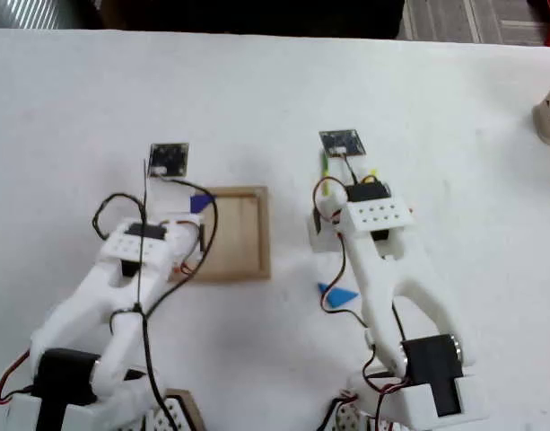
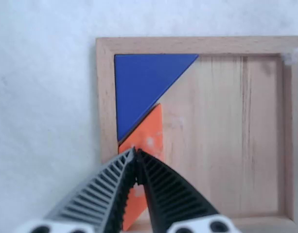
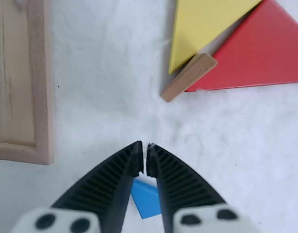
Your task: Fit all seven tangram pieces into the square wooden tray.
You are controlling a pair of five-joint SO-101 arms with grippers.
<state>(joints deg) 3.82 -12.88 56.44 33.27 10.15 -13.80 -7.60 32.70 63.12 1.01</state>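
Observation:
The square wooden tray [image 2: 105, 97] holds a dark blue triangle [image 2: 144, 82] in one corner, with an orange piece [image 2: 149, 138] lying against its long edge. My left gripper [image 2: 135, 154] is shut just above the orange piece, nothing between its fingers. My right gripper [image 3: 144, 148] is shut over bare table beside the tray [image 3: 42, 87], with a light blue piece [image 3: 148, 200] under it. Ahead of it lie a yellow triangle [image 3: 207, 24], a red triangle [image 3: 255, 53] and a plain wooden piece [image 3: 189, 77], all touching. In the high view the tray [image 1: 257, 235] lies between the two arms.
The light blue piece [image 1: 337, 294] lies on the table beside the right arm. A beige object [image 1: 549, 112] stands at the table's right edge. A wooden item [image 1: 185, 409] sits at the front by the left arm's base. Loose cables hang over both arms.

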